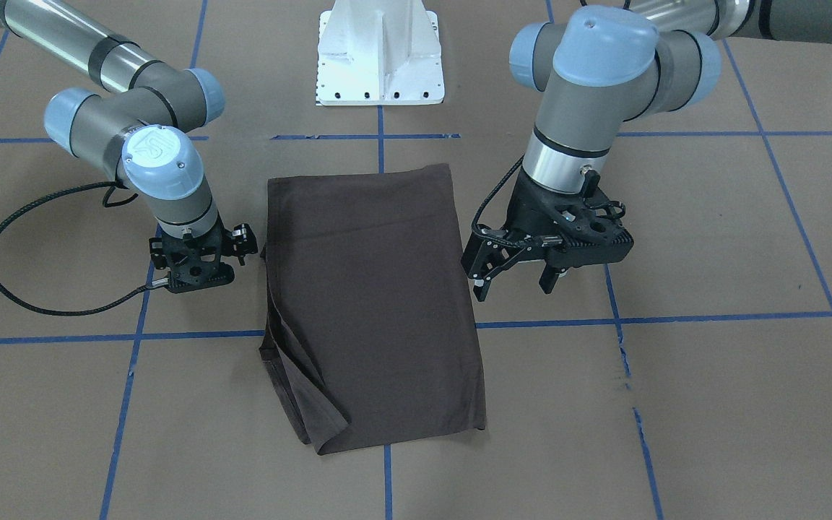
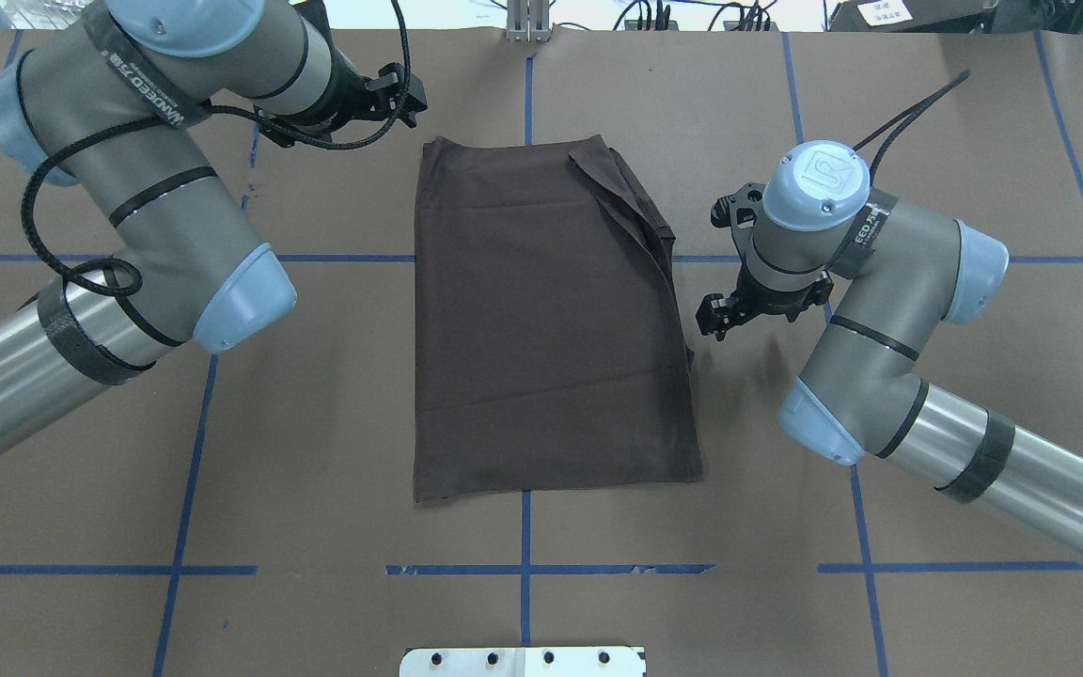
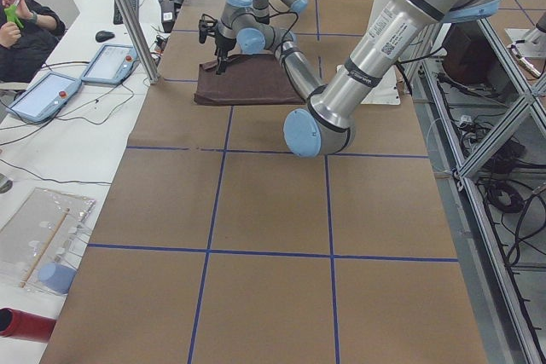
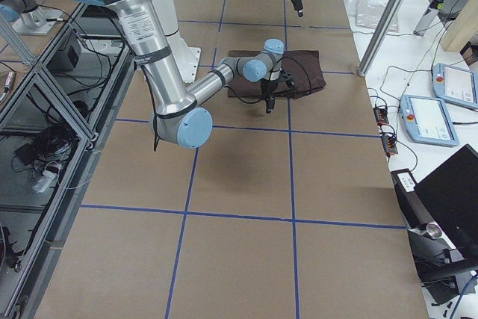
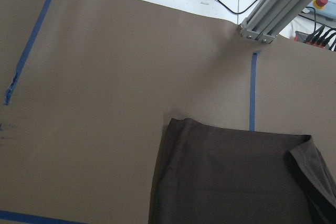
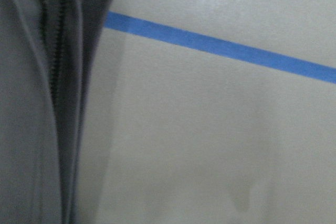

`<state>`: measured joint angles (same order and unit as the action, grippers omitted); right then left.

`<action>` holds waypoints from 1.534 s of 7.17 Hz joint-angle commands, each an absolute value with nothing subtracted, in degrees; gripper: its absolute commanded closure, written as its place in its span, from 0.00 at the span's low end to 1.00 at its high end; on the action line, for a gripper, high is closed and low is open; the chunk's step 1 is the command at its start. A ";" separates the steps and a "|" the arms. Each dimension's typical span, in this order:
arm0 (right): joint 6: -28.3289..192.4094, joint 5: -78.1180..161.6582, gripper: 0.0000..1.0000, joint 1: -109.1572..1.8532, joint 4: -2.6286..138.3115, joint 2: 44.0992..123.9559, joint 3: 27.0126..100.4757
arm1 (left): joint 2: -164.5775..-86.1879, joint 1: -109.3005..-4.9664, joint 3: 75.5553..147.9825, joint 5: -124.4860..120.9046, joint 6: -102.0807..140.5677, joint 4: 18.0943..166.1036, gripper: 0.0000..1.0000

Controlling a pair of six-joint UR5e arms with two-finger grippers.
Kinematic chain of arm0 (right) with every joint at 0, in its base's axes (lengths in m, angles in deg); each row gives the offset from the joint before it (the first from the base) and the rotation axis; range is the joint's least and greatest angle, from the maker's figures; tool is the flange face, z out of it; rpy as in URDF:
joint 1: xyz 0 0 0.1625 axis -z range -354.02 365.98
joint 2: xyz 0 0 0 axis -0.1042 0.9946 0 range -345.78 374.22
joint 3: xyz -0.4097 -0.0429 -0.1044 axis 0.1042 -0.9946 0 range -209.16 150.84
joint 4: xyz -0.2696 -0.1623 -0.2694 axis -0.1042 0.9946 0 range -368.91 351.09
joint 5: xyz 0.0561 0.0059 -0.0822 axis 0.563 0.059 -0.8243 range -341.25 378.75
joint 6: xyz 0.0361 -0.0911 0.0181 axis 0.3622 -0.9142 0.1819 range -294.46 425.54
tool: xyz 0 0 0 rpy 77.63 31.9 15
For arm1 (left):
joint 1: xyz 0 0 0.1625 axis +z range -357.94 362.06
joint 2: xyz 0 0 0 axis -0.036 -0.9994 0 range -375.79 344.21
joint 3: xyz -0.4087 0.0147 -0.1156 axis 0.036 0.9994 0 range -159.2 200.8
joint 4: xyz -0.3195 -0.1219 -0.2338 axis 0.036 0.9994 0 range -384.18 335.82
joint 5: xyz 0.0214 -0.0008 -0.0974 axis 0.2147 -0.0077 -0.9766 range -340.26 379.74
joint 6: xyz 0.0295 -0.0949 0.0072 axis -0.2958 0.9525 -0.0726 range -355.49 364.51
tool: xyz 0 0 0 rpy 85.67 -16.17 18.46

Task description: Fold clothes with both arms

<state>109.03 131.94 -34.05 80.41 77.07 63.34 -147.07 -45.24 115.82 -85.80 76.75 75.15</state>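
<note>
Left gripper [image 1: 516,282] is held just off the cloth's long edge, fingers spread wide, nothing gripped, prob. readied for a pinch. Cloth is laid flat mid-surface [image 2: 316,423] btwn both arms, already folded to a rectangle, one far corner rumpled. Right gripper [image 1: 196,269] is set low beside the opp. edge; its finger gap is wide.

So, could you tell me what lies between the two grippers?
Only the folded brown cloth on the table, between left gripper and right gripper in the front-facing view.
</note>
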 commanded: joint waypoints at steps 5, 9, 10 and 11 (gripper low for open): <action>110.10 131.60 0.00 -34.89 74.34 58.60 43.63 | -146.92 -45.22 118.17 -85.73 76.67 74.87 0.00; 109.22 131.16 0.00 -36.82 73.36 58.25 38.26 | -146.92 -45.22 120.38 -85.81 76.67 74.61 0.00; 108.96 131.16 0.00 -37.87 73.27 58.34 37.21 | -146.92 -45.22 120.47 -85.90 76.76 74.52 0.00; 108.87 131.07 0.00 -39.01 73.36 58.52 36.32 | -147.01 -45.22 120.82 -85.90 76.76 74.52 0.00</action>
